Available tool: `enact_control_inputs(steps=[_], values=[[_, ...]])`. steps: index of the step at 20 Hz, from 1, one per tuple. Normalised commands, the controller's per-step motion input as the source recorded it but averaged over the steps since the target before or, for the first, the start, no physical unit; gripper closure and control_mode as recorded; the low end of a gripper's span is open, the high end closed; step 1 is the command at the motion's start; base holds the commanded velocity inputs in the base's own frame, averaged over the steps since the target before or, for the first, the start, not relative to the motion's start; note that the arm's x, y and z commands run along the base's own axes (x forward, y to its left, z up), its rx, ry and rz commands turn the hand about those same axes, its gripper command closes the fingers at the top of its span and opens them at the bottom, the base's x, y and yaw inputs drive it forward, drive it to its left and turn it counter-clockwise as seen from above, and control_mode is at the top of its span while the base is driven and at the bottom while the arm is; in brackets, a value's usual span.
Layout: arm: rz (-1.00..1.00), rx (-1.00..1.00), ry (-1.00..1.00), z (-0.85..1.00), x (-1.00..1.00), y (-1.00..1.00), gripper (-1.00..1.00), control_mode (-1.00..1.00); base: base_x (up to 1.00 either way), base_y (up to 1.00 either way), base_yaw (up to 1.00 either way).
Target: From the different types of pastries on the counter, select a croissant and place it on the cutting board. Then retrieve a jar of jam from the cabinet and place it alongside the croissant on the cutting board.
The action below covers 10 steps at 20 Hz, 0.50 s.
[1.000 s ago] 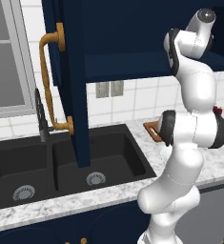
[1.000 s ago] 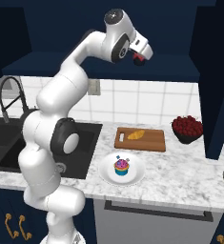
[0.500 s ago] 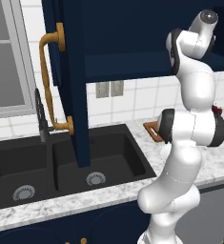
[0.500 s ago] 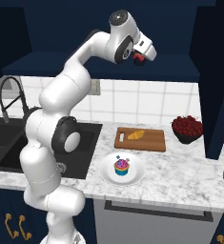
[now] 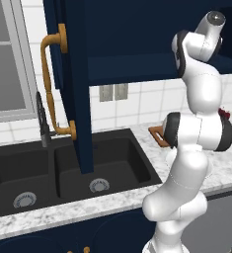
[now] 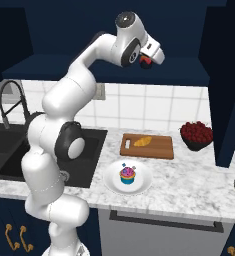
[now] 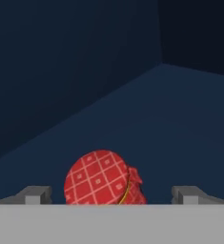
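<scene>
Up inside the cabinet (image 6: 109,70), above its shelf, the white arm (image 6: 84,90) reaches high with its fingers (image 7: 111,194) spread wide on either side of the jam jar (image 7: 104,178), which sits between them, red with a chequered top, not gripped. Down on the bench (image 6: 189,187), the cutting board (image 6: 159,149) carries the croissant (image 6: 142,141). Near the board's front edge a white plate (image 6: 139,186) holds the cupcake (image 6: 127,174), and a bowl of berries (image 6: 196,135) stands just beside the board.
</scene>
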Motion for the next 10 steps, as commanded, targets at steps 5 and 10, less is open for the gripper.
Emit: enact_control_inputs(steps=[5,10], values=[[0.00,0.00,0.00,-0.21,0.16,0.00,-1.00,-1.00,0.00,0.00,0.00],[0.00,0.00,0.00,0.00,0.10,0.00,-1.00,-1.00,0.00,0.00,0.00]])
